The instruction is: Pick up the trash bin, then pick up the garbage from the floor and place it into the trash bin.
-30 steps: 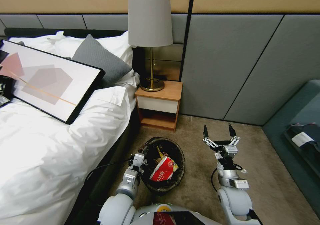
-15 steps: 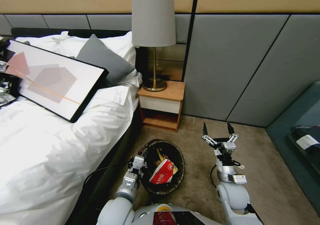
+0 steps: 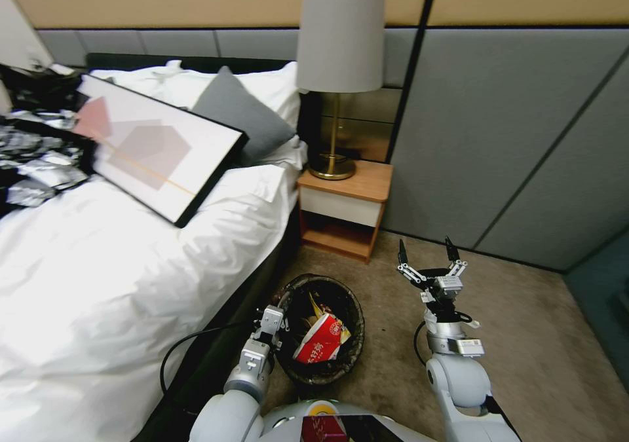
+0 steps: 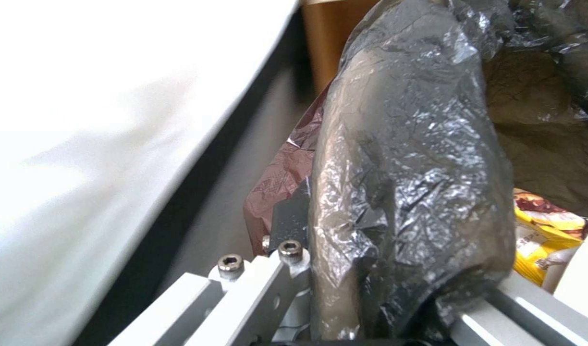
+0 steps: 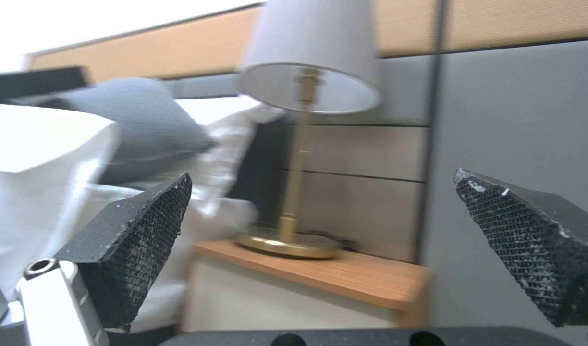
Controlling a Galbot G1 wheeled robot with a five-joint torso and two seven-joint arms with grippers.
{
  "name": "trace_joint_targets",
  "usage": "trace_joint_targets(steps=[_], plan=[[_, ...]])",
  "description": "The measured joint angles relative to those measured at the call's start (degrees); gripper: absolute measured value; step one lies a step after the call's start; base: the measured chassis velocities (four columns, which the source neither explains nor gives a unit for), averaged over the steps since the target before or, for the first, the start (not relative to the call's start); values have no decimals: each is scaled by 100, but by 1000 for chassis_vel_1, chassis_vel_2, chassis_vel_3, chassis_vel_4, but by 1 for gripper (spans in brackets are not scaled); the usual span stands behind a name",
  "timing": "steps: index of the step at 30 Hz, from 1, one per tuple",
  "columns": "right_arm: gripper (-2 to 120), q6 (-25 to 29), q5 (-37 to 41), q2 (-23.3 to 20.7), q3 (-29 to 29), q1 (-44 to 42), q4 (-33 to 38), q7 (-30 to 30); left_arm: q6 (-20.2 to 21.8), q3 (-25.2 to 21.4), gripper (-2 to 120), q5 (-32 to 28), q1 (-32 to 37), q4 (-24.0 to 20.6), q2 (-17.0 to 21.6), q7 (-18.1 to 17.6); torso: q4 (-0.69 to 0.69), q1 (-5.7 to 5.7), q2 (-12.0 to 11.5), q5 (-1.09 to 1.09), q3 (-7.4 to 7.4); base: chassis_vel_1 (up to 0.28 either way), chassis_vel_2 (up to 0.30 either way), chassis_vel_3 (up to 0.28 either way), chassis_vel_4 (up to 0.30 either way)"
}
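Observation:
The trash bin (image 3: 358,311), lined with a crinkled black bag, hangs just above the carpet beside the bed. My left gripper (image 3: 275,321) is shut on its near-left rim. In the left wrist view the black liner (image 4: 409,168) lies folded over the rim, with one dark finger (image 4: 289,218) pressed against it. Garbage lies inside: a crushed red-and-white cup (image 3: 321,344) and a yellow wrapper (image 4: 544,230). My right gripper (image 3: 426,251) is held up over the carpet to the right of the bin, open and empty, its black pads (image 5: 140,230) wide apart.
The white bed (image 3: 98,265) with a framed picture (image 3: 157,147) on it runs along the left. A wooden nightstand (image 3: 344,206) with a lamp (image 3: 341,42) stands ahead against the grey padded wall. Bare carpet (image 3: 537,350) stretches to the right.
The whole picture has slid to the right, so the camera has turned left. Bin and both arms keep their places relative to me. The right gripper stays open.

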Motion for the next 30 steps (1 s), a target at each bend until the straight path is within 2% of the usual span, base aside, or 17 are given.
trace_joint_targets(steps=[30], plan=[[100,39,-104,129,-25,-248,325,-158,23,57,2,30,44,25,10,79,-3,0,0,-1,0,125,125,123,127]])
